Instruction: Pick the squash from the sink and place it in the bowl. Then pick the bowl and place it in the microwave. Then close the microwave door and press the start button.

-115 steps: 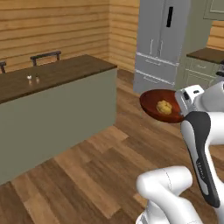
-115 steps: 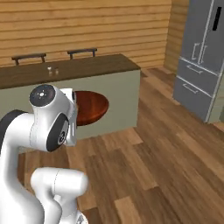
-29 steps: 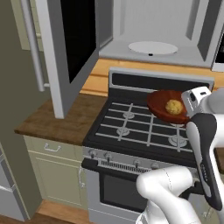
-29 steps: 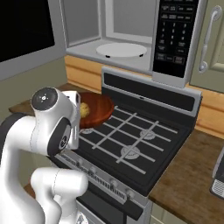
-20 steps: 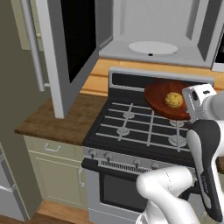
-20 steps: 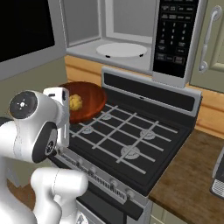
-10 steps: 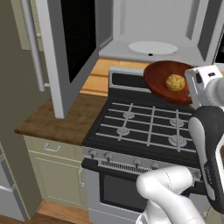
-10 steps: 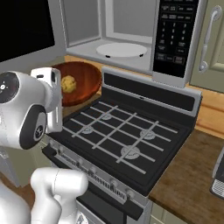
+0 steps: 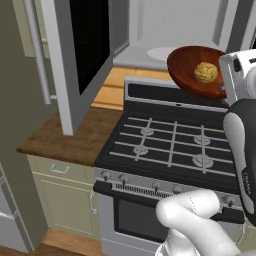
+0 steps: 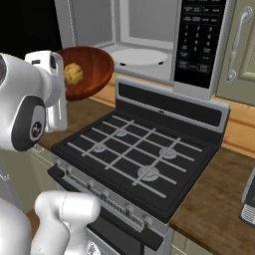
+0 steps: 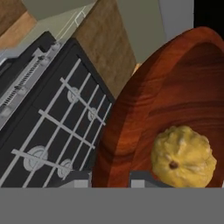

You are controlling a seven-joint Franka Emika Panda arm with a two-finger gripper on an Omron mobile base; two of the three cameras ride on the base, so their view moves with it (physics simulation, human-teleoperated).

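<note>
My gripper (image 11: pixel 109 178) is shut on the near rim of the dark reddish-brown bowl (image 9: pixel 192 67), holding it tilted in the air above the back of the stove. The yellow squash (image 9: pixel 206 72) lies inside the bowl (image 10: pixel 89 67), seen close up as the squash (image 11: pixel 183 156) in the hand view. The bowl (image 11: pixel 170 105) hangs level with the mouth of the microwave (image 10: pixel 149 30), just in front of its white turntable (image 10: pixel 137 56). The microwave door (image 9: pixel 85 50) stands swung open to the left. The sink is out of view.
A black gas stove (image 9: pixel 170 145) with grates lies below the bowl. A wooden counter (image 9: pixel 65 135) flanks it on the left, another counter (image 10: pixel 219 199) on the right. The black control panel (image 10: pixel 199 40) and a cabinet door (image 10: pixel 239 45) stand right of the microwave cavity.
Over the last second the gripper has lifted the bowl with the squash from just above the burners up to the level of the microwave opening. Much earlier the base was elsewhere.
</note>
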